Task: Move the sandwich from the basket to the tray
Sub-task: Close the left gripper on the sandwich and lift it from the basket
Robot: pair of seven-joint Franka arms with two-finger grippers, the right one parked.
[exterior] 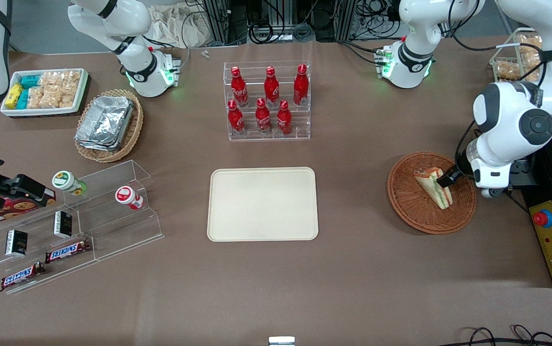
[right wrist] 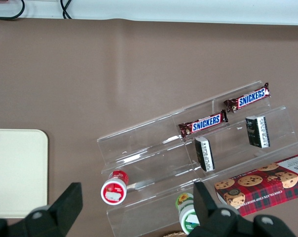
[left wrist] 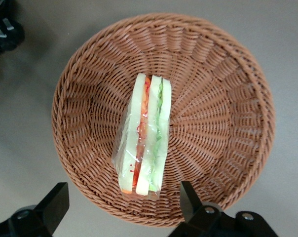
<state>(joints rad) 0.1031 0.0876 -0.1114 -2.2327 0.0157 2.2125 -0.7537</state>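
The sandwich [exterior: 433, 187] is seen lying in the basket [exterior: 410, 206], wrapped in clear film, filling edge up in the wrist view [left wrist: 143, 133]; orange, white and green layers are shown between pale bread; the basket [left wrist: 223, 89] is set on the brown table [exterior: 352, 278] toward the working arm's end. The gripper [exterior: 448, 179] is held above the basket, over the sandwich's end nearer the arm; its fingers [left wrist: 54, 203] are spread wide — both well above the wedge, neither touching it; nothing is gripped. The tray [exterior: 263, 203] is placed mid-table, well apart from the basket; nothing is seen on it. A clear rack of red bottles [exterior: 268, 101] is stood farther from the front camera than the tray. Toward the parked arm's end — a tan basket of foil containers [exterior: 107, 124], a white bin of snacks [exterior: 44, 91], and a clear stepped stand [exterior: 79, 226] with Snickers bars [exterior: 67, 251].
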